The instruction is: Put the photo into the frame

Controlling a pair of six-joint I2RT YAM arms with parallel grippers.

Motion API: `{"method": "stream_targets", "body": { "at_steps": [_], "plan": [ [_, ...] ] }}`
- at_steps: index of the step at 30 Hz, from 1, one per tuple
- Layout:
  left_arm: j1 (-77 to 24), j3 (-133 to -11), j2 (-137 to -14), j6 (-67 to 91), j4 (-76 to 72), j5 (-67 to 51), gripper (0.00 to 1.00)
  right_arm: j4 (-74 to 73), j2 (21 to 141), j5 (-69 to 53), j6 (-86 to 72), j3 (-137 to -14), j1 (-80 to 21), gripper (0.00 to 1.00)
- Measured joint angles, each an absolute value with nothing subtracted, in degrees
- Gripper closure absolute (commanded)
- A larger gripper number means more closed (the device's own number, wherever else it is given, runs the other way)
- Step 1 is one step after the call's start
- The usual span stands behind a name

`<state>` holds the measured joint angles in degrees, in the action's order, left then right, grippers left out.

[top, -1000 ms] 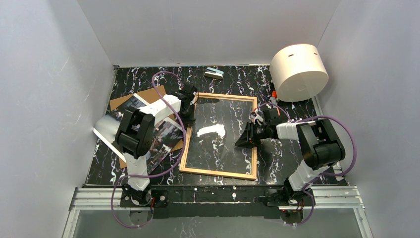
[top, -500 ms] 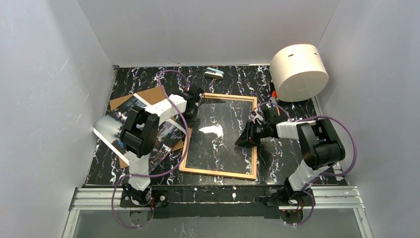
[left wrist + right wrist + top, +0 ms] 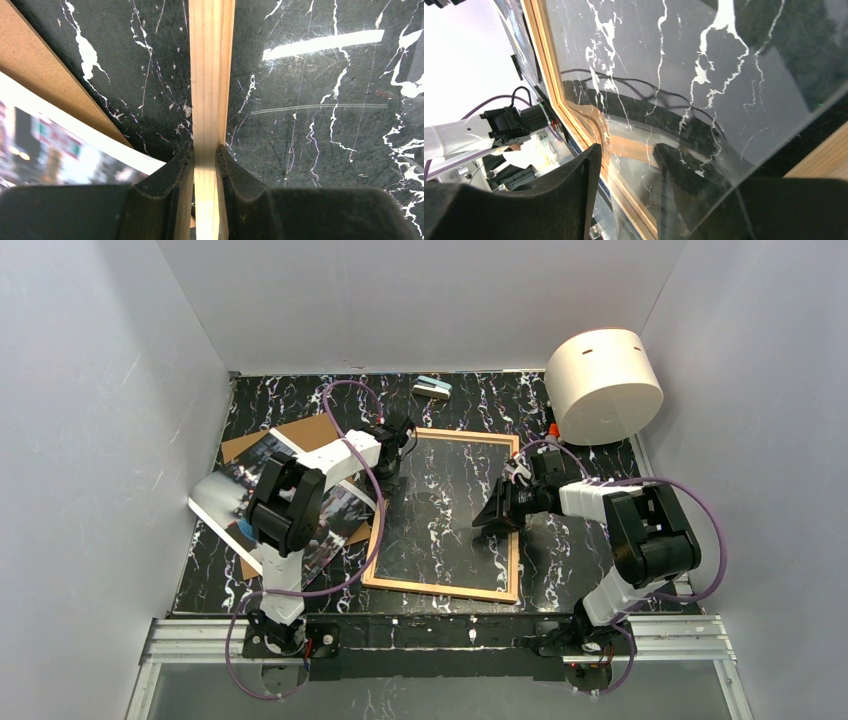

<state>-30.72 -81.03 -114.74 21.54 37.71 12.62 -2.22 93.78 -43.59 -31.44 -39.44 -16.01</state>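
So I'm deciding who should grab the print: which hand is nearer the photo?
Left. The left hand clamps the left rail of the frame, right beside the photo; the right hand hangs over its right side, farther off.

Photo [image 3: 338, 512] left of frame [image 3: 441, 586], perhaps touching

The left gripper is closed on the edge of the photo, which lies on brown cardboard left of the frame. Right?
No: the left wrist view shows the left gripper closed on the edge of the frame, not the photo. The photo does lie on brown cardboard left of the frame.
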Motion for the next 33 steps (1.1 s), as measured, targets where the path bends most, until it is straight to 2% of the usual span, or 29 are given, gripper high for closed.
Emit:
{"method": "stream_targets", "body": {
  "at_steps": [8,16,26,33],
  "plan": [
    [-30.9,-81.1,-114.9,22.2,37.9,13.1,1.0,-4.1,91.6,-43.0,-31.6,-40.8,-16.2,0.41],
    [-30.9,-81.1,-115.0,22.6,37.9,13.2,1.0,-8.8,85.0,-37.5,-31.8,-42.7,-16.2,0.4],
    [-30.9,-80.9,-115.0,22.6,37.7,13.2,1.0,-21.9,69.6,-5.6,-35.4,-46.9,-16.0,0.36],
    [-30.9,-80.9,-114.9,22.4,37.6,13.0,1.0,-26.0,75.1,2.5,-36.2,-50.2,-15.8,0.36]
  ]
}}
